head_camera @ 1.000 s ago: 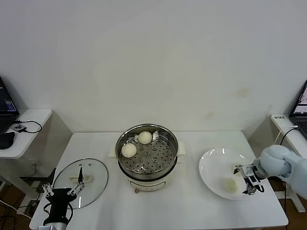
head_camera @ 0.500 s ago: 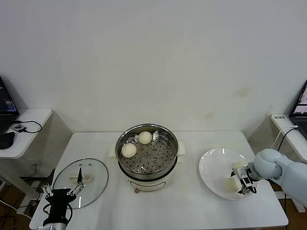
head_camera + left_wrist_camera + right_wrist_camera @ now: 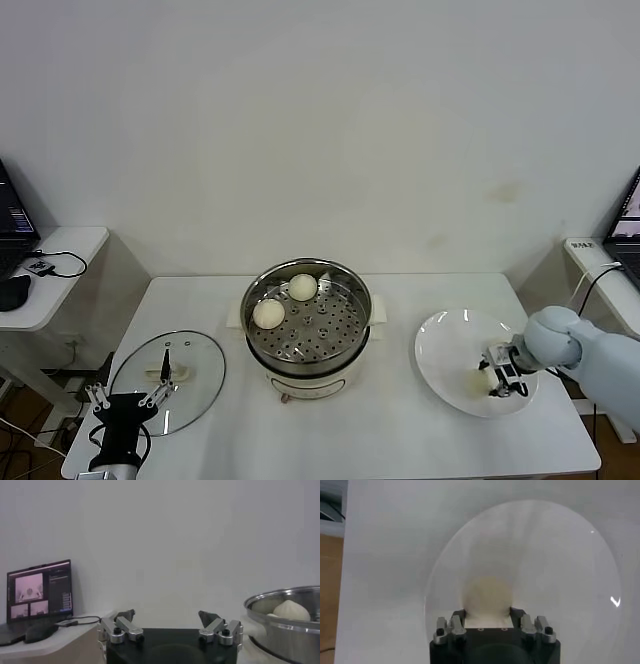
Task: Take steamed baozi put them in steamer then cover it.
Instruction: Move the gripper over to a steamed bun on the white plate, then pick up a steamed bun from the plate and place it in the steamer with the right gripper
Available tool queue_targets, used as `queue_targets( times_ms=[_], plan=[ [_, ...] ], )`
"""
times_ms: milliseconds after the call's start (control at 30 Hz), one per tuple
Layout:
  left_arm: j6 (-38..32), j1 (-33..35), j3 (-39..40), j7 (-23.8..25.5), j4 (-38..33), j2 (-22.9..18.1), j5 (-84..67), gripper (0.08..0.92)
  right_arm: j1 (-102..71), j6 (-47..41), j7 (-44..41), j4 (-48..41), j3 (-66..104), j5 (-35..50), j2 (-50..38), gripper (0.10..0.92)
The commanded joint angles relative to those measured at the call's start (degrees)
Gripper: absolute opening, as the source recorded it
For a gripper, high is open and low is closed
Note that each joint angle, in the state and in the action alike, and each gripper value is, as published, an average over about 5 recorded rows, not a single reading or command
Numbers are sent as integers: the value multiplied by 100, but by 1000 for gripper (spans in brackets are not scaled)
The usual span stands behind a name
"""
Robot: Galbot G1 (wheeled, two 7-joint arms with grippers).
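Observation:
Two cream-white baozi sit on the perforated tray of the steel steamer at the table's middle. Another baozi lies on the white plate at the right. My right gripper is shut on it, low over the plate. In the right wrist view this baozi fills the gap of the right gripper. The glass cover lies flat at the left. My left gripper waits open at the cover's near edge, and the left wrist view shows that gripper holding nothing.
A side table with cables stands at the far left. A laptop shows in the left wrist view. The table's right edge lies just past the plate.
My right gripper has slid left onto the plate's baozi and shut on it. The left arm has not moved.

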Motion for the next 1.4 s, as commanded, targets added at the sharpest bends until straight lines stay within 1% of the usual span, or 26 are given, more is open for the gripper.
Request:
queue_targets(
  times_ms=[33, 200, 333, 500, 633, 867, 1100, 1200, 1400],
  plan=[
    [-1, -2, -1, -1, -6, 11, -6, 823, 907, -6, -195, 9, -272, 345, -10, 560],
    [-6, -17, 15, -1, -8, 24, -10, 823, 2270, -57, -382, 58, -672, 931, 13, 566],
    [-8, -29, 29, -1, -12, 42, -12, 823, 3400, -92, -401, -9, -1169, 1364, 277, 568],
    [-4, -33, 28, 0, -42, 54, -17, 823, 4660, -141, -290, -162, -1895, 1763, 1000, 569],
    [-7, -21, 12, -3, -47, 55, -16, 823, 5228, -207, -113, -243, -2329, 2015, 1801, 571],
    [-22, 11, -38, -8, -33, 28, -23, 823, 5455, -142, 96, -282, -2759, 2471, 2926, 577],
    [-19, 0, -76, -6, -32, -2, -22, 823, 5038, 357, 235, -193, -3078, 2756, 3740, 577],
    [-20, 3, -107, -6, -40, -3, -33, 823, 4828, 664, 172, -219, -3237, 2590, 3923, 577],
    [-29, 16, -164, -10, -28, -16, -72, 823, 4525, 1569, 31, -461, -3417, 2024, 4123, 577]
  ],
)
